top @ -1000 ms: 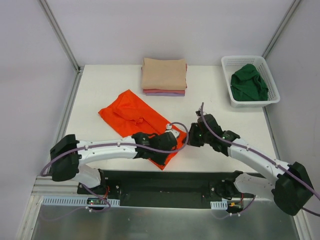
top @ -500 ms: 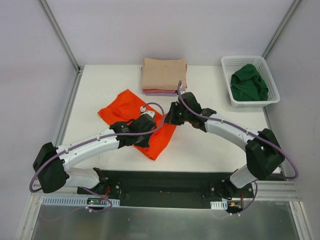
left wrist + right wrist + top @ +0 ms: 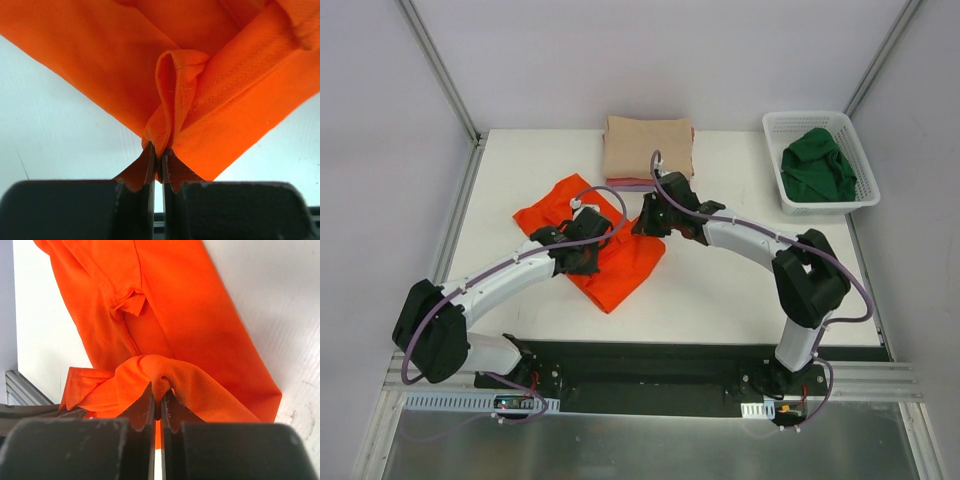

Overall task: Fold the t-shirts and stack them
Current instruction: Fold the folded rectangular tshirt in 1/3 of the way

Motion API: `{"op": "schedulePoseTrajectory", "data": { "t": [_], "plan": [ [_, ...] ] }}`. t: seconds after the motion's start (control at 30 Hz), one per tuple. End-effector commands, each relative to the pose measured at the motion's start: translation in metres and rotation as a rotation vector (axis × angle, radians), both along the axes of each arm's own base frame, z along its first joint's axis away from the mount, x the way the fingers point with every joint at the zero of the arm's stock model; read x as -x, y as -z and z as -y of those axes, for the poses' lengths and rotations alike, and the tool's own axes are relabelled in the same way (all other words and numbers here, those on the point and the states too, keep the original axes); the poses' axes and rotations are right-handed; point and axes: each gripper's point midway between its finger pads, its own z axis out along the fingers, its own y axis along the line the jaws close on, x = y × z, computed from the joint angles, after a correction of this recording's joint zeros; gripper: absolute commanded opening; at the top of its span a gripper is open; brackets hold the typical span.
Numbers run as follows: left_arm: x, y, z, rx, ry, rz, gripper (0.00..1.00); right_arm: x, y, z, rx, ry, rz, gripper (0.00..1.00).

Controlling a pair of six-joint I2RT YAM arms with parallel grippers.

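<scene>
White tabletop (image 3: 740, 290), pale-walled cell: I have both claws clamped on the bright orange cloth t-shirt (image 3: 620, 270), which lies part-folded at centre-left. My left gripper (image 3: 159, 150) pinches a hem fold, my right gripper (image 3: 159, 390) a bunched edge. Behind sits a stack of folded shirts (image 3: 648, 148), beige on top, pink and lavender edges beneath. One dark green t-shirt (image 3: 817, 165) lies crumpled in the white plastic mesh basket (image 3: 807, 117). By my reckoning, three are done and two are left. No brand, label or writing is legible.

Bright orange t-shirt (image 3: 623, 268) (partly doubled over)
</scene>
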Motion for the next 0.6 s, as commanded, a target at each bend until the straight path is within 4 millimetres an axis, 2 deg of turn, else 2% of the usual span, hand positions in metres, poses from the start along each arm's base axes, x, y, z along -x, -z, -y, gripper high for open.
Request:
{"op": "schedulePoseTrajectory", "data": {
  "t": [0.0,0.13,0.27,0.37,0.57],
  "plan": [
    [-0.014,-0.003,-0.014,-0.059,-0.029,0.010,0.00,-0.024,-0.023,-0.018,-0.048,-0.008,0.092,0.00],
    [-0.018,-0.015,-0.008,-0.030,-0.008,0.032,0.00,-0.025,-0.029,-0.022,-0.063,-0.017,0.104,0.00],
    [-0.008,-0.028,0.005,0.069,0.042,0.029,0.00,-0.019,-0.041,-0.009,-0.052,-0.003,0.143,0.00],
    [-0.007,-0.037,0.000,0.076,0.029,0.068,0.00,-0.015,-0.051,0.004,-0.025,0.009,0.168,0.00],
    [-0.010,-0.051,-0.008,0.080,0.002,0.130,0.00,-0.012,-0.062,-0.003,-0.057,-0.019,0.165,0.00]
  ]
}}
